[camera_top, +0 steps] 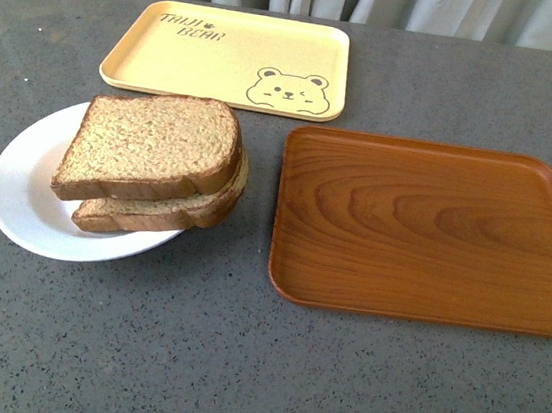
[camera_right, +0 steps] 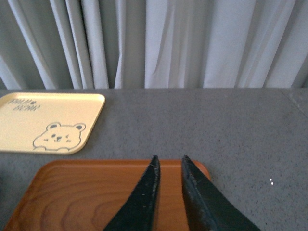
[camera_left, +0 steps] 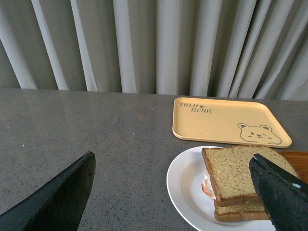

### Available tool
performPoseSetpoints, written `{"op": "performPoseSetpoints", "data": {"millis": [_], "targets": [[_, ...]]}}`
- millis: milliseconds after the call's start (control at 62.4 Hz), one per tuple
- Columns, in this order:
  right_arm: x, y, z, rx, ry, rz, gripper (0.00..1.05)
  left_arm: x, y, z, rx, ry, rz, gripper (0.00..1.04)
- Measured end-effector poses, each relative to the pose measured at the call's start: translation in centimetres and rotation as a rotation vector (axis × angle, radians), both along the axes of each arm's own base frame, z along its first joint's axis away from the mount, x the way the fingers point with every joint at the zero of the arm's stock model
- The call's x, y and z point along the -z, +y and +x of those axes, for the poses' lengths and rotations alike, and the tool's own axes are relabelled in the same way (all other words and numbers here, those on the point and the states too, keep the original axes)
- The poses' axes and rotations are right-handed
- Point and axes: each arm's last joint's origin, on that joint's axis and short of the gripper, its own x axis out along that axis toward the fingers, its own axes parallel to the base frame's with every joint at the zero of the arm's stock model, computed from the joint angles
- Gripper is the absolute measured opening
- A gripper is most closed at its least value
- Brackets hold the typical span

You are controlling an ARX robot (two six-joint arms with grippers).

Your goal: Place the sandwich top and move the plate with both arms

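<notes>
The sandwich top (camera_top: 150, 147), a squarish speckled brown slice, lies on a second bread slice (camera_top: 154, 214) on the round white plate (camera_top: 27, 186) at the table's left. In the left wrist view the sandwich top (camera_left: 238, 173) sits over a bit of fried egg (camera_left: 207, 185) on the plate (camera_left: 185, 185). My left gripper (camera_left: 173, 166) is open and empty, above the table, with one finger (camera_left: 281, 192) in front of the sandwich. My right gripper (camera_right: 169, 159) is slightly open and empty above the wooden tray. Neither arm shows in the front view.
A brown wood-grain tray (camera_top: 429, 230) lies right of the plate and shows in the right wrist view (camera_right: 86, 192). A pale yellow tray with a bear drawing (camera_top: 229, 57) lies behind. Grey curtains hang past the table's far edge.
</notes>
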Motion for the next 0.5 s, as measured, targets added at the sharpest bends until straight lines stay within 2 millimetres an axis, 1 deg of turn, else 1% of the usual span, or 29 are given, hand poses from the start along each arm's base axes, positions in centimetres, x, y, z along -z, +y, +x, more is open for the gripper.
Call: {"op": "performPoseSetpoints", "data": {"millis": [32, 224, 449, 497], "targets": [[-0.1, -0.4, -0.5, -0.002, -0.007, -0.005, 0.02, 0.0, 0.0, 0.0, 0.000, 0.000, 0.000, 0.96], [-0.2, -1.8, -2.7, 0.007, -0.007, -0.007, 0.02, 0.0, 0.0, 0.0, 0.000, 0.000, 0.000, 0.96], [-0.3, -2.6, -4.4, 0.005, -0.011, -0.006, 0.02, 0.0, 0.0, 0.0, 0.000, 0.000, 0.000, 0.96], [-0.3, -2.9, -4.6, -0.018, -0.012, -0.005, 0.02, 0.0, 0.0, 0.0, 0.000, 0.000, 0.000, 0.96]]}}
